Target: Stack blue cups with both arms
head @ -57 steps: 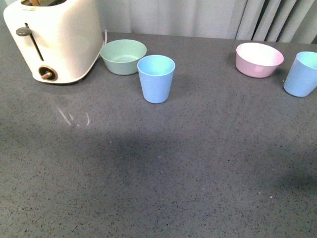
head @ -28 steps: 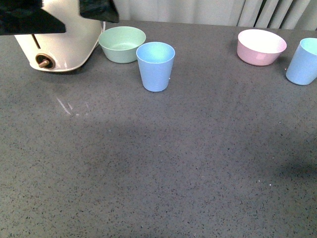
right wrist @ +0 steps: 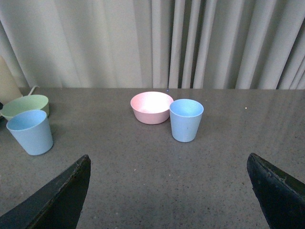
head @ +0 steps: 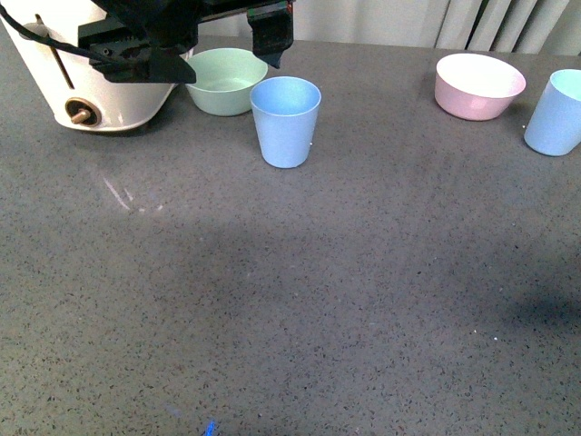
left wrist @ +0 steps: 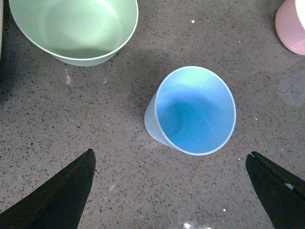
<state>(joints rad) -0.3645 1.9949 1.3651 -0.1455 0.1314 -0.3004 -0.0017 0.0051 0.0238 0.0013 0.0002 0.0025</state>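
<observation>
Tumbler number one, a plain light-blue tapered plastic cup (head: 285, 121), stands upright and empty on the dark grey speckled counter (head: 363, 300), left of centre in the front view. Its twin, a second light-blue plastic cup (head: 556, 113), stands upright well apart from it at the right edge of that view, partly cut off by the frame.

Just behind and to the left of the first cup sits a round mint-green bowl (head: 224, 80), close to it but not touching. A round pink bowl (head: 478, 85) sits just beside the second cup, to its left, with a small gap between them. A white two-slot toaster (head: 91, 91) with a lever and a brown knob stands at the far left, next to the green bowl.

The black left arm (head: 145, 36) hangs over the toaster and the green bowl. Its left fingers (left wrist: 57, 195) are spread wide. In the left wrist view the first cup's open mouth lies between and beyond the two tips, touching neither.

The right fingers (right wrist: 52, 200) are also spread wide and hold nothing. In the right wrist view they face the second cup and the pink bowl from a distance. Pale grey pleated curtains (right wrist: 190, 43) hang behind the counter.
</observation>
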